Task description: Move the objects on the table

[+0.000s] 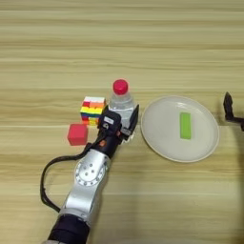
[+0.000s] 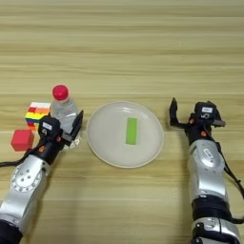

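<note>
The small clear plastic bottle with a red cap (image 1: 121,102) stands upright on the light wooden desk (image 1: 122,43), and everything else is placed from it. Touching or nearly touching its left side sits the multicoloured puzzle cube (image 1: 93,110). The smaller plain red cube (image 1: 77,134) lies further left of the bottle and nearer the robot, just apart from the puzzle cube. To the bottle's right, close beside it, rests the round white plate (image 2: 107,152), with a flat green strip (image 2: 131,131) lying lengthwise at its middle.

The left gripper (image 1: 120,123) is at the bottle's near side, partly open: one black finger rises beside the bottle's right flank, the other part sits at its lower left, so the bottle's base lies between them. Whether the fingers press the plastic cannot be told. The silver left forearm reaches in from the lower left edge.

The right gripper (image 2: 190,116) is well to the right of the bottle, beyond the plate, spread apart and holding nothing, with one finger pointing up near the plate's right rim.
</note>
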Robot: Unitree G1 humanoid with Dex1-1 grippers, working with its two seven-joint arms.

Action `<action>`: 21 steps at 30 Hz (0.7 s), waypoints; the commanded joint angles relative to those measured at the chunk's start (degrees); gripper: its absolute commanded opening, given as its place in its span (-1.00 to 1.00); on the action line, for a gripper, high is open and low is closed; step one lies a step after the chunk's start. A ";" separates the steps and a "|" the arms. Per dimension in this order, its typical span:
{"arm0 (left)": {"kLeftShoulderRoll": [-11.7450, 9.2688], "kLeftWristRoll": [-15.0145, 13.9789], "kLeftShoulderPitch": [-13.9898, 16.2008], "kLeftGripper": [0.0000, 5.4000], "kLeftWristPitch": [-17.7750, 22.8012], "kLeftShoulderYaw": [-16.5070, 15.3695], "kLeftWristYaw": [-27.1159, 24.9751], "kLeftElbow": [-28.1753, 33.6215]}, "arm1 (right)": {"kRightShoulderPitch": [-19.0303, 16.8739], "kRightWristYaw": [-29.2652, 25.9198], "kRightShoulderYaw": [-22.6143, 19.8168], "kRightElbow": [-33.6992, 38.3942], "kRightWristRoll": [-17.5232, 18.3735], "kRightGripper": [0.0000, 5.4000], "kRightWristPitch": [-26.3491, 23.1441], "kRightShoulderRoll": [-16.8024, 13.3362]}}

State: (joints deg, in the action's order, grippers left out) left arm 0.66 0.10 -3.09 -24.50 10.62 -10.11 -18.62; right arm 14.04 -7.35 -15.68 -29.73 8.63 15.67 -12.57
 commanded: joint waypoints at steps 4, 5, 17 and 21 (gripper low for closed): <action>0.07 1.39 0.12 0.29 0.57 -0.38 0.90 -1.74 | 0.25 0.24 -0.03 0.31 0.28 1.00 0.32 0.03; 0.14 1.37 0.15 0.33 0.63 -0.46 1.01 -1.68 | 0.24 0.22 -0.02 0.32 0.28 1.00 0.30 0.02; 0.38 0.84 1.05 0.79 1.06 -0.55 0.47 1.45 | 0.19 -0.01 0.14 0.18 0.23 1.00 0.29 0.05; 0.50 0.53 1.27 0.90 0.96 -0.61 0.33 2.35 | 0.26 -0.01 0.23 0.11 0.19 1.00 0.26 0.12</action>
State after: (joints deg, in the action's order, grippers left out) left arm 0.99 0.78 -2.26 -24.30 10.01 -9.54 -17.19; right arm 14.04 -7.39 -15.63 -29.72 8.62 15.67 -12.57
